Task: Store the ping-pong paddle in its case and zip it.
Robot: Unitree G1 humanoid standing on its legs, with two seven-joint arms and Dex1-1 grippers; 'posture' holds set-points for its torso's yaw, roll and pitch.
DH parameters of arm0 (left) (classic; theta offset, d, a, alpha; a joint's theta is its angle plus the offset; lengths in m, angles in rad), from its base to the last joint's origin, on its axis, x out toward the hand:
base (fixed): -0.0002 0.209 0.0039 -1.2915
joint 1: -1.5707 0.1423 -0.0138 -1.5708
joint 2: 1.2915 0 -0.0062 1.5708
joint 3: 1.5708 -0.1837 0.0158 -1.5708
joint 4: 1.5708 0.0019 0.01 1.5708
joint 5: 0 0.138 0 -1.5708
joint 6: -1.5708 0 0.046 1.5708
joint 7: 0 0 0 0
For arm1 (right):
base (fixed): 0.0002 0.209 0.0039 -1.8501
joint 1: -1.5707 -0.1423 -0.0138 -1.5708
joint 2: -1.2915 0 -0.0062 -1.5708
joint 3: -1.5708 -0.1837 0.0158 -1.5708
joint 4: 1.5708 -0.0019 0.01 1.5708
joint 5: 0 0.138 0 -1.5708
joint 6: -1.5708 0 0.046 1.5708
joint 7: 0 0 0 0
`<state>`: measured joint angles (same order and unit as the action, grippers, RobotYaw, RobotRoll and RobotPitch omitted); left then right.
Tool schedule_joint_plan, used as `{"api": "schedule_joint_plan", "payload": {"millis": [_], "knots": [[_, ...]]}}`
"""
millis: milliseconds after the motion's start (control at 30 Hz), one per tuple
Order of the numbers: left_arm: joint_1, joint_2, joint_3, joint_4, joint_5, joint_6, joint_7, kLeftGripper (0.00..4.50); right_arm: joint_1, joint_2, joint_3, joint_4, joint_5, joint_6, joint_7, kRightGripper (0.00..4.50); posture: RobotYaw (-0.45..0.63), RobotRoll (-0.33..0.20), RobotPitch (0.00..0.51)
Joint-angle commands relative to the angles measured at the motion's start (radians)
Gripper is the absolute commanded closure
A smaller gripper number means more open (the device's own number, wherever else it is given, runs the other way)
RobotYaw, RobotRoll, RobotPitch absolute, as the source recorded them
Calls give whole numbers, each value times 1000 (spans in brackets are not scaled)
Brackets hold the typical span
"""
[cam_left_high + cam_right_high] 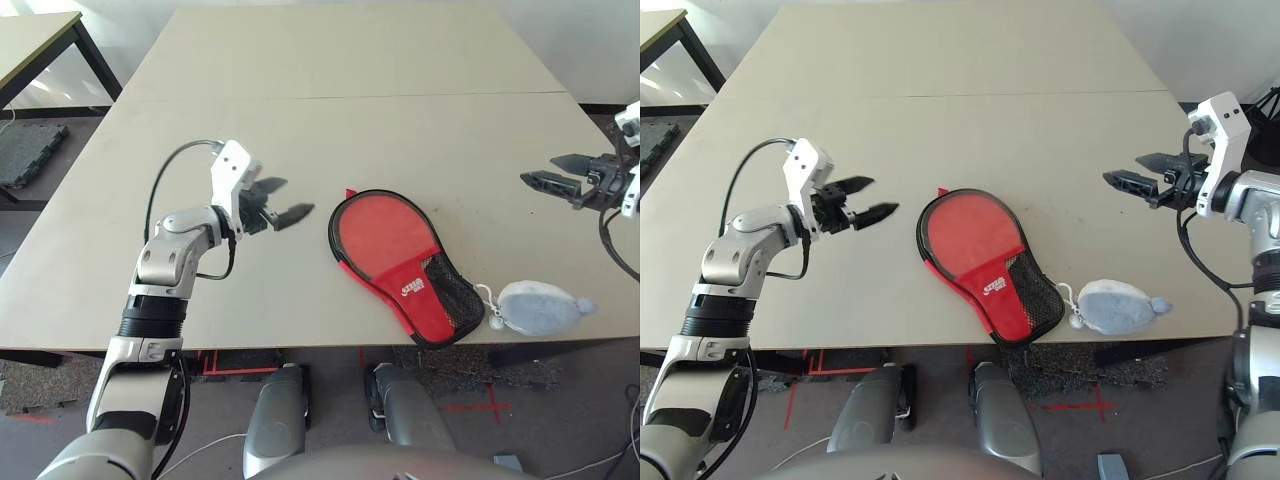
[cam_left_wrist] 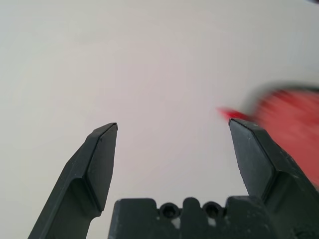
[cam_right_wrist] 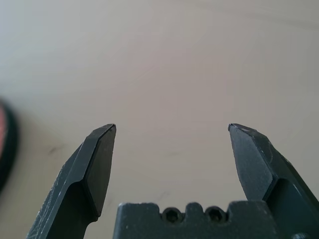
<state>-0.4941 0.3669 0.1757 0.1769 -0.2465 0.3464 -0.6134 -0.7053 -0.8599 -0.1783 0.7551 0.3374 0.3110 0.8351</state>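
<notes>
The left pincer [image 1: 885,194] stood wide apart above the counter [image 1: 840,60], on the robot's left of the red case [image 1: 1014,305], and the right pincer [image 1: 1121,167] hung well apart from it on the other side, its fingers spread too. The case lay flat near the counter's front edge; whether the round red face at its far end was the paddle or the cover's own cloth could not be told. Its black mesh pocket [image 1: 1033,295] hid whatever was behind. White lettering [image 1: 994,286] marked the red panel, too small to read surely. A pale grey pouch [image 1: 1118,307] lay just beside it. A thin seam crossed the pale counter; beyond its front edge, red tape [image 1: 1080,407] and dark matting [image 1: 1150,370] showed on the grey floor [image 1: 1180,425]
</notes>
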Motion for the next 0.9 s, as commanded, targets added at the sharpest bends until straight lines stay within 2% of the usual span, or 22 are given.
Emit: {"api": "schedule_joint_plan", "payload": {"millis": [33, 233, 367, 533, 900], "knots": [[30, -12, 78, 59, 42, -98, 177, 0, 2, 53, -72, 51, -22, -90, -170, 24, 67, 0, 127], [62, -29, 107, 92, 91, -220, 347, 0, 24, 165, -164, 113, -50, -258, -477, 24, 60, 0, 121], [78, -37, 93, 116, 127, -293, 409, 0, 33, 216, -192, 136, -68, -332, -595, 24, 46, 0, 117], [69, -42, 128, 166, 146, -345, 519, 0, 2, 236, -197, 196, -79, -380, -664, 24, 45, 0, 108], [43, -54, 133, 288, 120, -405, 545, 0, -47, 271, -189, 314, -93, -414, -671, 24, 18, 0, 79]]}}
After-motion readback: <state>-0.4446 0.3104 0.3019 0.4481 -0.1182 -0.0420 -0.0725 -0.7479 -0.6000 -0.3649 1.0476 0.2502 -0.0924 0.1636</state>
